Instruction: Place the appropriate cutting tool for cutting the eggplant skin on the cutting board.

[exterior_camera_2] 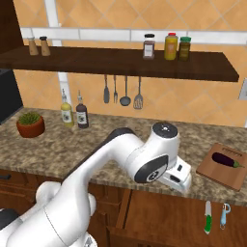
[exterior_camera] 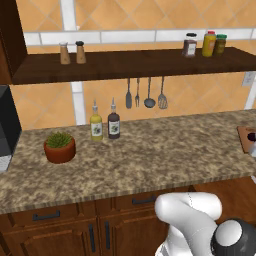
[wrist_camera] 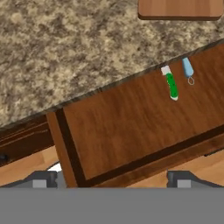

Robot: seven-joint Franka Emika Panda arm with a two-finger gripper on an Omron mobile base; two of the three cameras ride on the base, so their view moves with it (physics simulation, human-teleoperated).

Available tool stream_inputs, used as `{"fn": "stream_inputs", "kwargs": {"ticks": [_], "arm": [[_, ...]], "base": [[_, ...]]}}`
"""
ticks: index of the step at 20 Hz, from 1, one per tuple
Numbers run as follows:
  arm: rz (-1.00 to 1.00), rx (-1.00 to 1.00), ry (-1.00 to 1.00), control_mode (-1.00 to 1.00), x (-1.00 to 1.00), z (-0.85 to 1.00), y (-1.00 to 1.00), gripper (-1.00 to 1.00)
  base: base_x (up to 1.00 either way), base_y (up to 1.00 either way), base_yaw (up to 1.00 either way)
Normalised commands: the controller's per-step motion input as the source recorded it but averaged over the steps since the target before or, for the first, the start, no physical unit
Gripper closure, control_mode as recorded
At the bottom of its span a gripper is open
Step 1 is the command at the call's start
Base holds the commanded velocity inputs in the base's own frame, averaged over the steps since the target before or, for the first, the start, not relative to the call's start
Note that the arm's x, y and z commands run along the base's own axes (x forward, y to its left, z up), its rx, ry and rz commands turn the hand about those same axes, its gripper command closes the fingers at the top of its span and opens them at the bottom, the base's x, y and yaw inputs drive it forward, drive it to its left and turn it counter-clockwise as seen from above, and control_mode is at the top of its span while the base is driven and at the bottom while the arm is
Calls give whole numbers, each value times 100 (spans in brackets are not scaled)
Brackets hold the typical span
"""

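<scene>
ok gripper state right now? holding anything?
Gripper: open, fingers spread wide, holding nothing.

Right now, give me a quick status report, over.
End effector open, holding nothing. Cutting board on counter, eggplant on it. Green-handled tool and pale blue tool in open drawer, untouched. Nothing blocking.

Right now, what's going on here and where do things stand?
The white arm's gripper hangs open and empty in front of the cabinet. A green-handled knife and a pale blue peeler lie in the open wooden drawer. The dark purple eggplant lies on the reddish-brown wooden cutting board; no tool is on it yet.
</scene>
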Motion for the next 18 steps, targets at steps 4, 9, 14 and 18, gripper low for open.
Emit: {"fn": "stream_inputs", "kwargs": {"ticks": [4,9,14,18], "arm": [[0,0,4,-100,-14,-22,-61,-100],[0,0,7,-100,-10,-27,-52,-100],[1,0,2,-100,-2,-25,-47,-100],[1,0,0,-100,3,-18,-43,-100]], "base": [[0,0,0],[0,0,0],[0,0,0],[0,0,0]]}}
